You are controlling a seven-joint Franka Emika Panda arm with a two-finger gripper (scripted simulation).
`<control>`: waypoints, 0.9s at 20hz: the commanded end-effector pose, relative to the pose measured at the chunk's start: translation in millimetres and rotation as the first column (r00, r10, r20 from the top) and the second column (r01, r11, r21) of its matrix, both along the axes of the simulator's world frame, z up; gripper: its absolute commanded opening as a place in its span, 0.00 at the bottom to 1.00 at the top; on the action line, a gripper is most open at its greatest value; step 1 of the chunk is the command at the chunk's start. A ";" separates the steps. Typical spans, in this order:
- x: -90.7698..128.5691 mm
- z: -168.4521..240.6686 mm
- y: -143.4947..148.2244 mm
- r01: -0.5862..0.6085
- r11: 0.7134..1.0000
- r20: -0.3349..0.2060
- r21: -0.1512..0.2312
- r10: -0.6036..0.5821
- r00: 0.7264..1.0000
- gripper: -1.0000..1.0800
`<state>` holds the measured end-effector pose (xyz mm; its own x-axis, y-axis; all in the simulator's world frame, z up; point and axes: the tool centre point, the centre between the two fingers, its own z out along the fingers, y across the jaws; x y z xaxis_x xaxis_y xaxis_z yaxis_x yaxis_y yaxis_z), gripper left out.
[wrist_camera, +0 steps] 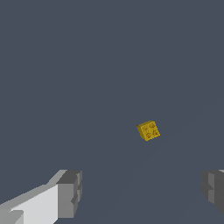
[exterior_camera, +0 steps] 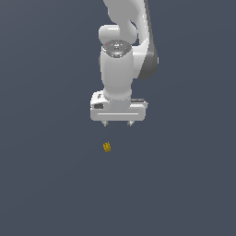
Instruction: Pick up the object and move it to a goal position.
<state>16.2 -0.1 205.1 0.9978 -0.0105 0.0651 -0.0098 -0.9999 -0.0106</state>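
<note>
Gripper hangs with fingers spread apart, holding nothing. Object lies on the dark floor, apart from the fingertips, offset toward the exterior view's left. Wrist view shows it ahead of the jaw gap, rotated off-square; likely needs shift then descent

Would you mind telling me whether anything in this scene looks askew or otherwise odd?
Nothing stands out. The yellow block lies alone on the dark floor, turned slightly relative to the open gripper, which hangs above it, touching nothing.
</note>
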 end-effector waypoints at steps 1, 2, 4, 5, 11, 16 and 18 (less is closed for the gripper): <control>0.0 0.0 0.0 0.000 1.000 0.000 0.000 0.000 1.000 0.96; 0.1 0.4 0.4 -0.001 1.000 0.001 0.000 0.001 1.000 0.96; 1.0 3.6 3.3 -0.007 1.000 0.008 0.000 0.007 1.000 0.96; 1.7 6.3 5.8 -0.012 1.000 0.014 -0.001 0.012 1.000 0.96; 6.1 23.7 21.9 -0.046 0.999 0.052 -0.004 0.046 0.998 0.96; 5.9 22.7 21.0 -0.044 0.999 0.050 -0.003 0.045 0.998 0.96; 6.5 21.1 20.3 -0.049 0.999 0.049 -0.004 0.049 0.998 0.96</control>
<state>22.5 20.8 227.4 0.9927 0.0366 0.1150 0.0377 -0.9993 -0.0072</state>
